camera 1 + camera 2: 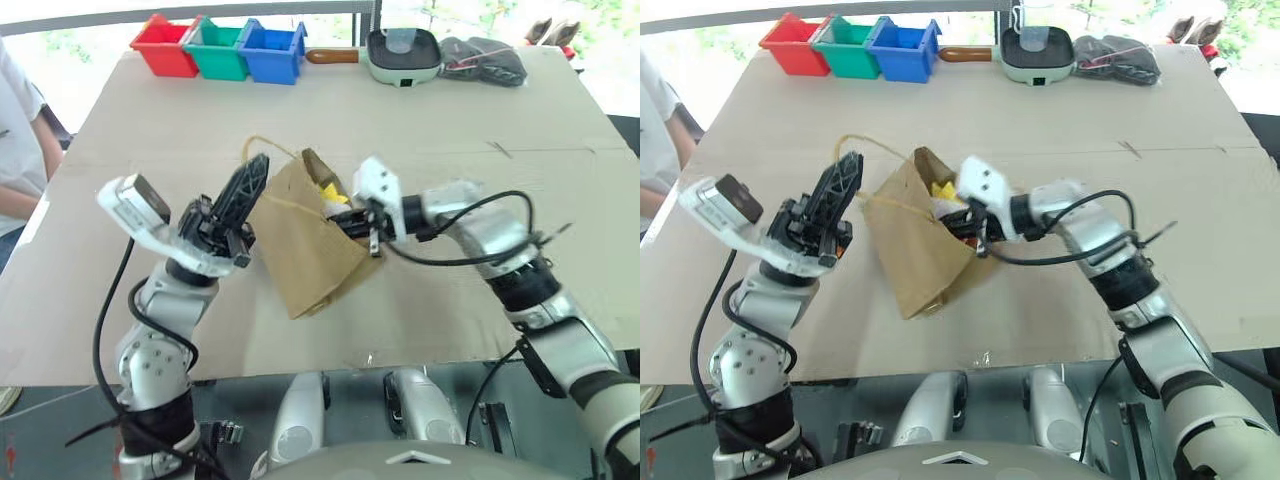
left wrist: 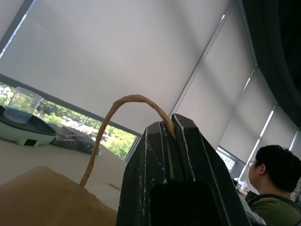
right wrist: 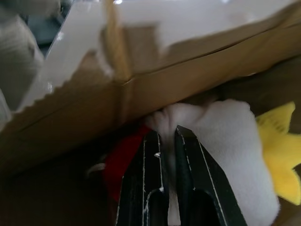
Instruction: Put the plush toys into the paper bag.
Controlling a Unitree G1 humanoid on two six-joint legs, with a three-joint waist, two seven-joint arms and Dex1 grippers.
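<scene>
Our cardboard-covered table [image 1: 480, 110], bearing red [image 1: 165, 45], green [image 1: 220, 50] and blue bins [image 1: 272, 52], pan [image 1: 402, 55], paper bag [image 1: 305, 250].

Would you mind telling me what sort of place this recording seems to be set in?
Probably an office or lab set up for robot trials: a table covered in cardboard by large windows with roller blinds, a row of coloured plastic bins at its far edge, and a seated person nearby.
</scene>
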